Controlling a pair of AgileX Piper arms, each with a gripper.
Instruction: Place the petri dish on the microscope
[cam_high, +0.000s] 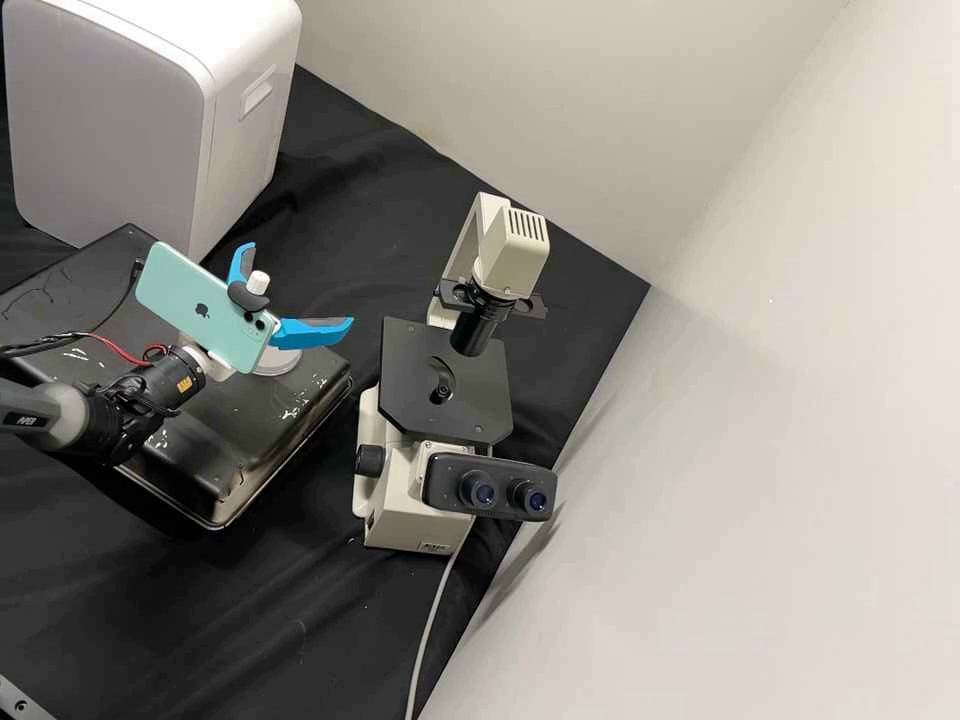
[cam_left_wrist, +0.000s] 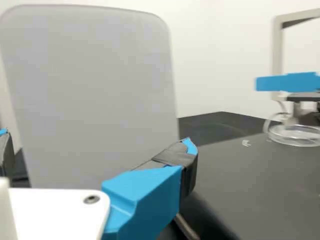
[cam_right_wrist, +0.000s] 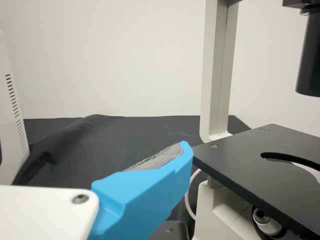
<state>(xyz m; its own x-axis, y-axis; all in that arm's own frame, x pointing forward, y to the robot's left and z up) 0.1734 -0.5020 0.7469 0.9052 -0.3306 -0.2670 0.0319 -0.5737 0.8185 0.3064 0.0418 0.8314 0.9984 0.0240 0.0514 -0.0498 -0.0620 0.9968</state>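
The clear petri dish (cam_high: 274, 362) (cam_left_wrist: 295, 134) rests on a dark glossy box (cam_high: 240, 440), partly hidden under my right gripper (cam_high: 297, 288). That gripper hangs just above the dish, open, with one blue finger (cam_high: 312, 330) (cam_right_wrist: 150, 185) (cam_left_wrist: 287, 82) pointing at the microscope (cam_high: 420, 500). The microscope's black stage (cam_high: 445, 375) (cam_right_wrist: 260, 160) is bare, just right of the box. My left gripper (cam_left_wrist: 95, 140) is open and holds nothing; it faces the white appliance, with the dish off to one side.
A white appliance (cam_high: 130, 110) (cam_left_wrist: 90, 95) stands at the back left. A teal phone (cam_high: 205, 305) is clamped on the right arm's wrist. The microscope's cable (cam_high: 430, 620) runs off the bench's front edge. A pale wall (cam_high: 780, 400) closes the right side.
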